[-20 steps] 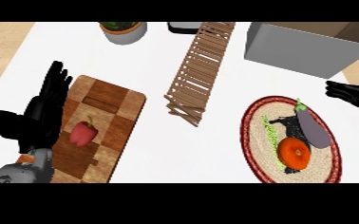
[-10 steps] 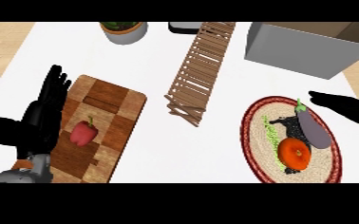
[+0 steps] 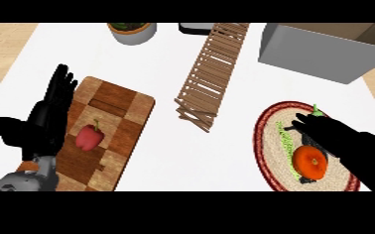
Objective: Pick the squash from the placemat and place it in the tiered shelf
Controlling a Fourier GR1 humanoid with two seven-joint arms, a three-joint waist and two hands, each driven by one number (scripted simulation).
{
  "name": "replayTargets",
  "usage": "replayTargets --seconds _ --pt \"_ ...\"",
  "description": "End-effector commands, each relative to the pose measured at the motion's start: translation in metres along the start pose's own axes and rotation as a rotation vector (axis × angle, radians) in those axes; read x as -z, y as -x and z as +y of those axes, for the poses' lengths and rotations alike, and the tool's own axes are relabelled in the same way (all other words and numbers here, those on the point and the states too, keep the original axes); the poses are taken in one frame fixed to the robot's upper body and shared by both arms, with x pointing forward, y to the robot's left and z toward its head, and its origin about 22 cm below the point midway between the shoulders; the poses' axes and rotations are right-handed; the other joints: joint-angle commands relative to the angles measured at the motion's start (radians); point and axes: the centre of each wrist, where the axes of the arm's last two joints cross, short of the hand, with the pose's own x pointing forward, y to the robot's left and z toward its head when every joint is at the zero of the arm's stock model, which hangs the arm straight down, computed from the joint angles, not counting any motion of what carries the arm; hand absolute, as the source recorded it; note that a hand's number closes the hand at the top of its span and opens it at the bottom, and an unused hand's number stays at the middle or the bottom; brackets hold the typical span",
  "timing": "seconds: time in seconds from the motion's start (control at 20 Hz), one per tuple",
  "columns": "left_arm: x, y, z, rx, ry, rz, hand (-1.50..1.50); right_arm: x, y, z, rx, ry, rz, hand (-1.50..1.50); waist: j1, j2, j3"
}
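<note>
A round woven placemat (image 3: 273, 151) with a red rim lies at the right of the counter. On it sits an orange round vegetable (image 3: 310, 160), which I take for the squash. My right hand (image 3: 338, 140) hangs open over the mat, just above and to the right of the squash, fingers pointing up-left. It covers a dark long vegetable whose green stem (image 3: 316, 111) pokes out. The wooden slatted tiered shelf (image 3: 213, 72) stretches from the counter's middle to its back edge. My left hand (image 3: 45, 116) rests open at the far left.
A wooden cutting board (image 3: 110, 114) with a red bell pepper (image 3: 89, 138) lies beside my left hand. A grey box (image 3: 316, 49) stands at the back right, above the placemat. A grey pot with a plant (image 3: 132, 30) stands at the back left.
My right hand has come in from the right edge, moving left and down over the placemat, and now covers the dark vegetable. The left hand has barely shifted.
</note>
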Motion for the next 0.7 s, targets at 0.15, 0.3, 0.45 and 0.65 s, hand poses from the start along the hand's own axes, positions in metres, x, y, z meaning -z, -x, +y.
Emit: replayTargets --seconds 0.15,0.3,0.45,0.65 --pt "-0.006 0.006 -0.009 -0.006 -0.009 -0.005 0.0 0.003 0.009 0.026 -0.171 -0.054 0.186 -1.5 -0.001 0.0 0.001" --pt "-0.002 -0.015 -0.005 0.0 0.014 -0.002 0.0 0.032 0.016 0.039 -0.133 -0.023 0.171 -1.5 0.006 0.001 0.001" --pt "-0.02 0.012 0.0 -0.007 0.012 0.008 0.0 0.012 0.032 0.045 -0.109 -0.022 0.174 -1.5 0.0 0.0 0.001" --pt "-0.001 -0.001 0.011 -0.005 -0.005 -0.003 0.0 0.024 0.024 0.049 -0.097 -0.032 0.152 -1.5 0.0 0.0 0.0"
